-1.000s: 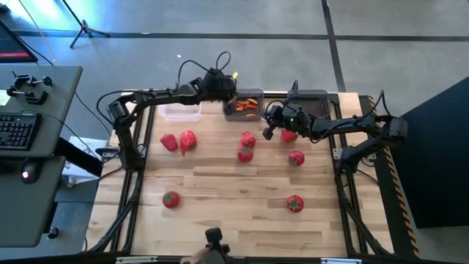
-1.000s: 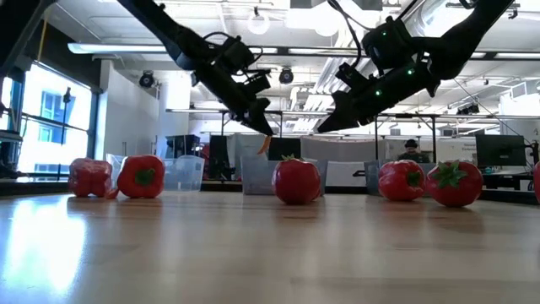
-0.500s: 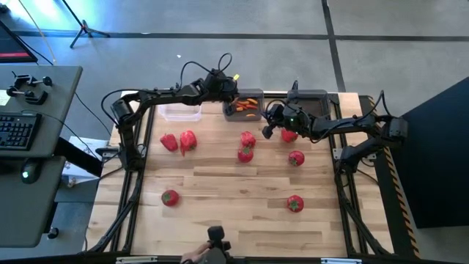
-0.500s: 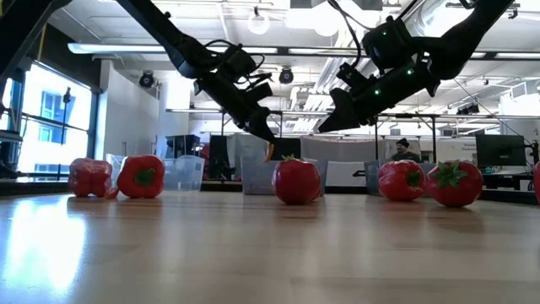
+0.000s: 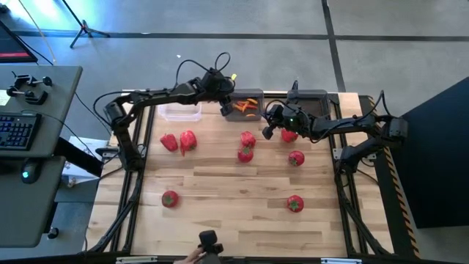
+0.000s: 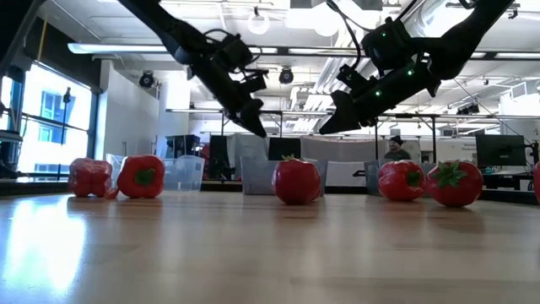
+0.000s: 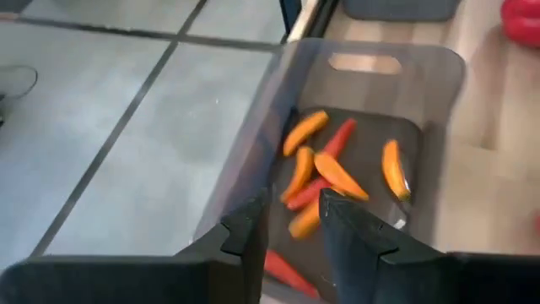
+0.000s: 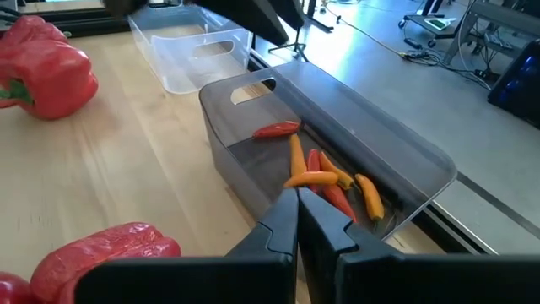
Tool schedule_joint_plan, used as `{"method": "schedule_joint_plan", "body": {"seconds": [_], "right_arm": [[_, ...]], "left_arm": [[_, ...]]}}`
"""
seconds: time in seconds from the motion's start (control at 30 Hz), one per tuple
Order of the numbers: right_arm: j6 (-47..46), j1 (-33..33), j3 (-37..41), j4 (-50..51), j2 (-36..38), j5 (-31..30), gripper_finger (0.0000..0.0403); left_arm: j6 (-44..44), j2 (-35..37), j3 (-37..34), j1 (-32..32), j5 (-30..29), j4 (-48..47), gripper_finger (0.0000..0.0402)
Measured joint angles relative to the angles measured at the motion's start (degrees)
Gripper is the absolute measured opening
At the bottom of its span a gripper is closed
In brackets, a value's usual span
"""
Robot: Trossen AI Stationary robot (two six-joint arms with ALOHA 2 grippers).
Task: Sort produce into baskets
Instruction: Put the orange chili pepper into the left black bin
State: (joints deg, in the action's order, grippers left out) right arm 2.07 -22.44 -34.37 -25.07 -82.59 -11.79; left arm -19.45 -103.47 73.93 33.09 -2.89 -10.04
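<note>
Counting produce: four peppers (image 5: 188, 139), four tomatoes (image 5: 294, 204), loose on the surface (image 5: 220, 220).
Chillies (image 7: 336, 174): several, overlapping, uncountable.
Baskets: grey basket (image 5: 245, 106), clear basket (image 5: 180, 111), far grey basket (image 5: 311, 99) partly hidden.
Jaws: left gripper (image 7: 291, 228) parted, empty; right gripper (image 8: 297, 221) closed, empty.

A grey tiled floor (image 5: 381, 29) filled the frame's top. A desk (image 5: 37, 110) with a keyboard (image 5: 18, 132) stood at left. A bright window (image 6: 51, 127) lit the room's left.

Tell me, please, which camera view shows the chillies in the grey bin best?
The left wrist view: it looks down into the grey bin at the separate chillies. The right wrist view shows them well, slanted. The high view gives an orange smear; the low view hides them.
</note>
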Motion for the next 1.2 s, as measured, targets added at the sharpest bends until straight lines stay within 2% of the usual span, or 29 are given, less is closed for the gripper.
{"method": "schedule_joint_plan", "body": {"seconds": [0.13, 0.27, 0.4, 0.57, 0.73, 0.9, 1.2], "right_arm": [[0.9, 0.0, 0.0, 0.0, 0.0, 0.2, 0.0], [1.4, 0.0, 0.0, 0.0, 0.0, 0.3, 0.0], [1.4, 0.2, 0.0, 0.1, 0.0, 1.1, 0.0], [1.9, 1.1, 0.0, 0.2, 0.0, 1.1, 0.0], [2.0, 2.3, 0.0, 0.2, 0.0, 1.1, 0.0], [2.0, 3.4, 0.0, 0.2, 0.0, 1.1, 0.0], [2.9, 3.8, 0.0, 0.2, 0.0, 1.0, 0.0]], "left_arm": [[0.8, 2.9, -0.1, -1.9, -2.2, -3.0, 0.0054], [2.0, 5.9, -4.8, -4.0, -5.0, 0.9, 0.0008], [6.6, 11.3, -12.8, -6.3, -8.8, 5.1, 0.0005], [12.3, 20.7, -21.0, -10.9, -13.3, 3.7, 0.0001], [19.2, 30.0, -25.1, -17.1, -17.3, -8.2, 0.0001], [31.6, 35.8, -25.8, -24.8, -19.1, -22.1, 0.0], [63.0, 36.6, -27.5, -39.7, -23.1, -39.1, 0.0]]}}
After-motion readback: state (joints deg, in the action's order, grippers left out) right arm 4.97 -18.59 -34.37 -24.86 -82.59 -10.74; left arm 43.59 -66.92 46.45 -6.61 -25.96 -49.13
